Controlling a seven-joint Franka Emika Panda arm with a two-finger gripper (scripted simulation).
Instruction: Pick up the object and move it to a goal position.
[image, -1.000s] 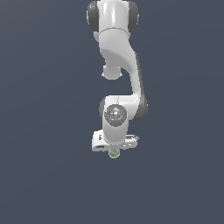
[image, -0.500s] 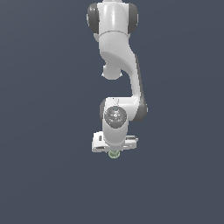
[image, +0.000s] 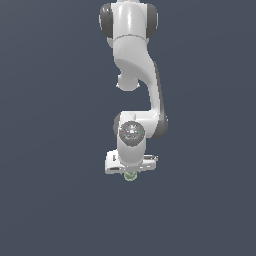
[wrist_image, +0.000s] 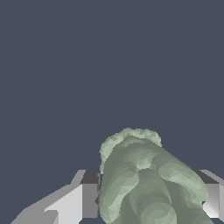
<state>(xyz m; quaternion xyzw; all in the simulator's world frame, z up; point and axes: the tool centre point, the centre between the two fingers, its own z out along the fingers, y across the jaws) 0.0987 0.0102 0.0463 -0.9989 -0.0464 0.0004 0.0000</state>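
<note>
The object (image: 130, 176) is a small pale grey-green lumpy thing with darker green mottling. In the exterior view it peeks out just under the white gripper (image: 130, 173), at the low end of the arm. In the wrist view the object (wrist_image: 144, 179) fills the space between the two fingers (wrist_image: 87, 199), which press on its sides. The gripper is shut on it. Most of the object is hidden by the hand in the exterior view.
The white arm (image: 135, 85) reaches down from the top of the exterior view. Around it there is only a plain dark blue-grey ground (image: 50, 150).
</note>
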